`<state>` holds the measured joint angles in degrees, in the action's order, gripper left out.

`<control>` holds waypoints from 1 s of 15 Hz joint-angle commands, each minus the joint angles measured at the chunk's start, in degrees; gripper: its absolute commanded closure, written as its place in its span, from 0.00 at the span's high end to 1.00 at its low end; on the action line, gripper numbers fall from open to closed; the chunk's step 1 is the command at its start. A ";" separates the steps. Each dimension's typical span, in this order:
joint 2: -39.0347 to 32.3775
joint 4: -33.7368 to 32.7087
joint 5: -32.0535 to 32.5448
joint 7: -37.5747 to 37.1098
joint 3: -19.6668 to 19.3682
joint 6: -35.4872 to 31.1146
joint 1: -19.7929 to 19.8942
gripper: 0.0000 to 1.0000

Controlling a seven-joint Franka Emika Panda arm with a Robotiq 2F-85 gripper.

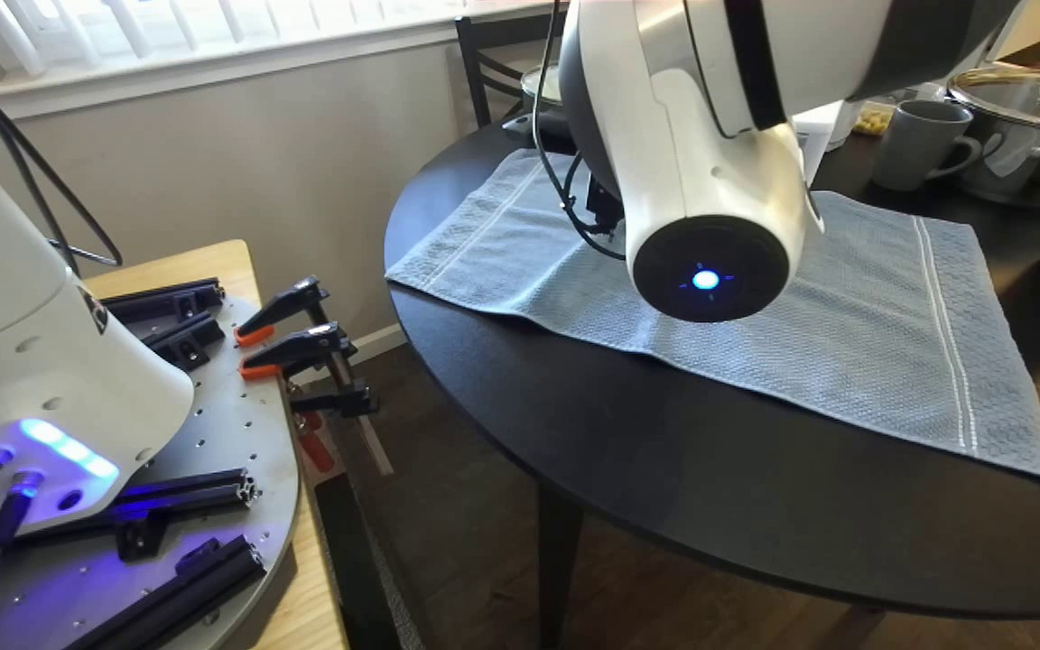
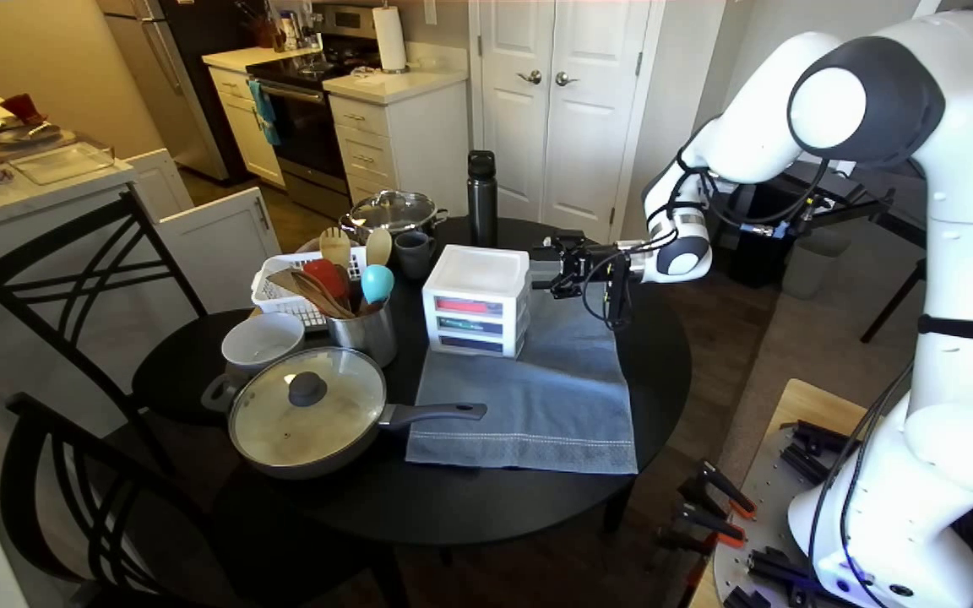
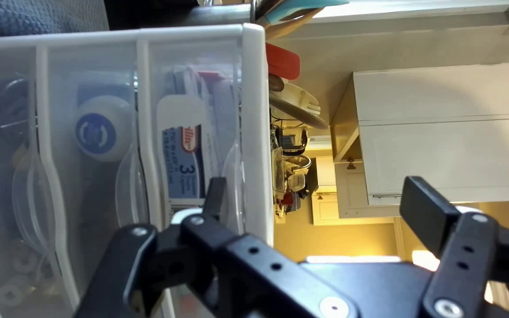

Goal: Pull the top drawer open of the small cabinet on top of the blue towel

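Wrist view: end effector [image 3: 319,204] released, fingers [image 3: 427,216] wide apart, holding nothing. Top drawer [image 3: 186,150] left of centre, apparently shut, rightmost of the stack in the small cabinet [image 3: 254,101]; that sits mid-frame in an exterior view, on the blue towel [image 2: 529,409] over the table [image 2: 453,511]. One fingertip shows beside the pull lip [image 3: 234,194]; contact unclear. Best: shift left in the wrist frame to centre the lip, clamp gently, draw straight back slowly, since the cabinet may slide.
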<state>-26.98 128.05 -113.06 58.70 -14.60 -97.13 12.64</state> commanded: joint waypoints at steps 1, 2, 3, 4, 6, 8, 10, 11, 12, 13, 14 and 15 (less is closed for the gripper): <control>-0.94 -0.18 -1.80 0.92 0.12 0.67 0.12 1.00; -1.01 -0.08 -1.85 1.00 0.04 0.70 0.20 1.00; -1.14 -0.04 -1.94 0.96 0.03 0.78 0.27 1.00; -1.34 -0.07 -1.97 0.98 0.03 0.74 0.24 0.99; -1.85 -0.15 -1.97 1.03 0.04 0.90 0.23 0.84; -2.32 -0.17 -2.09 1.06 0.05 1.08 0.30 0.72; -2.68 -0.10 -2.28 1.22 0.03 1.35 0.39 0.60; -2.80 -0.07 -2.46 1.28 0.02 1.52 0.43 0.53; -2.87 -0.01 -2.72 1.37 0.00 1.63 0.46 0.47; -2.95 0.07 -2.94 1.45 -0.02 1.84 0.53 0.39; -3.01 0.13 -3.05 1.51 -0.04 1.96 0.59 0.34; -3.04 0.25 -3.25 1.57 -0.07 2.00 0.63 0.28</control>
<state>-29.49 128.03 -114.60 58.70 -14.64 -97.07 12.68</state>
